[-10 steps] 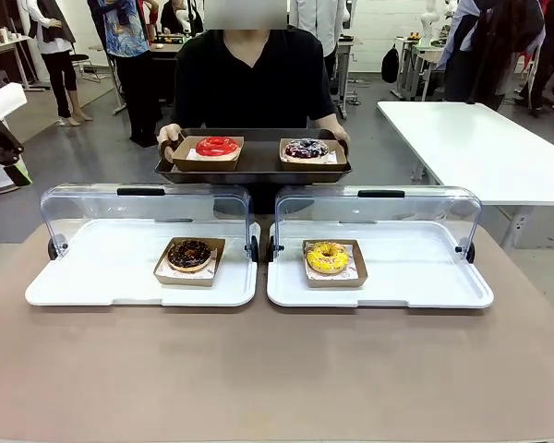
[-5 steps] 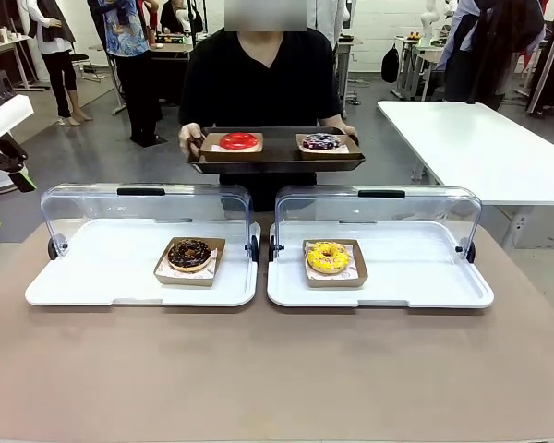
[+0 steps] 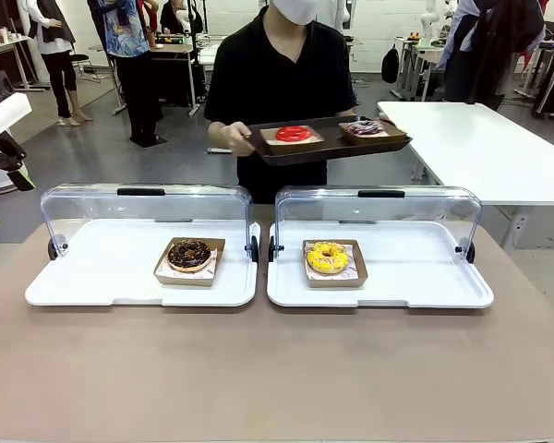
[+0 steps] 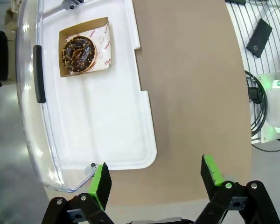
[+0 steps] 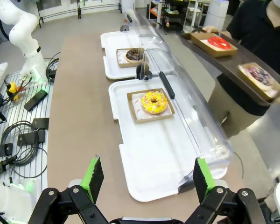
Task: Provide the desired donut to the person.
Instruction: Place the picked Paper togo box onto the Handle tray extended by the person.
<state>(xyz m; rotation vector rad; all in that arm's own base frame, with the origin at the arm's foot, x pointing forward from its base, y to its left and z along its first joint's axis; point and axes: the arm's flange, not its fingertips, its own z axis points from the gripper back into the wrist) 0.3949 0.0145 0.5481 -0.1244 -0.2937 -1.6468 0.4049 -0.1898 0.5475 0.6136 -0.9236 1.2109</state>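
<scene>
The brown surface carries two white display trays side by side, each with a clear hinged cover folded back on the far side. You see the left tray holding a chocolate donut in a brown paper box, and the right tray holding a yellow donut in a like box. Both covers stand between the donuts and the person.

The person stands at the far side, just beyond the surface, holding a dark serving tray tilted down toward your left. On it sit a red donut and a purple-sprinkled donut, each boxed. One of the person's hands is plainly seen gripping the tray's left end.

A white surface stands at the far right; other people stand farther back.

In the left wrist view, the left pincer is spread, empty, above the near corner of the left tray, well apart from the chocolate donut. In the right wrist view, the right pincer is spread, empty, above the near end of the right tray. Both pincers' bases are cut off by the bottom edge.
</scene>
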